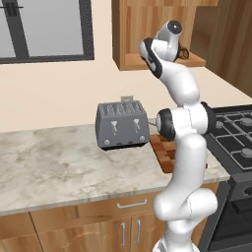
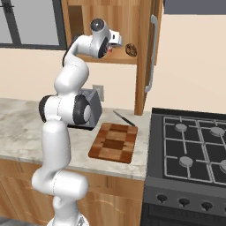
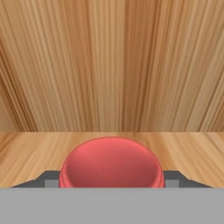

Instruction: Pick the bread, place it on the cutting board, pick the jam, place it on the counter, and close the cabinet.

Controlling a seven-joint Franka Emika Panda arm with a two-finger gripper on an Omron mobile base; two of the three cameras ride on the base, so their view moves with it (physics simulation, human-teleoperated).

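The jam (image 3: 111,164), a red jar under a pinkish lid, stands on the wooden shelf of the cabinet (image 2: 132,26), very close to the hand camera. My gripper (image 3: 111,181) reaches into the cabinet, and its fingertips (image 3: 50,180) flank the jar on both sides; whether they press on it is unclear. The gripper (image 2: 120,42) is level with the shelf, just left of the bread (image 2: 130,49), a small brown knotted lump that rests free on the shelf. The cabinet door (image 2: 148,53) stands open. On the counter (image 1: 59,162) lies the chequered cutting board (image 2: 114,142), bare.
A grey toaster (image 1: 122,125) stands on the counter left of the board. A knife (image 2: 123,118) lies behind the board. A black stove (image 2: 194,145) adjoins the counter on the right, and a window (image 1: 44,29) is at the far left.
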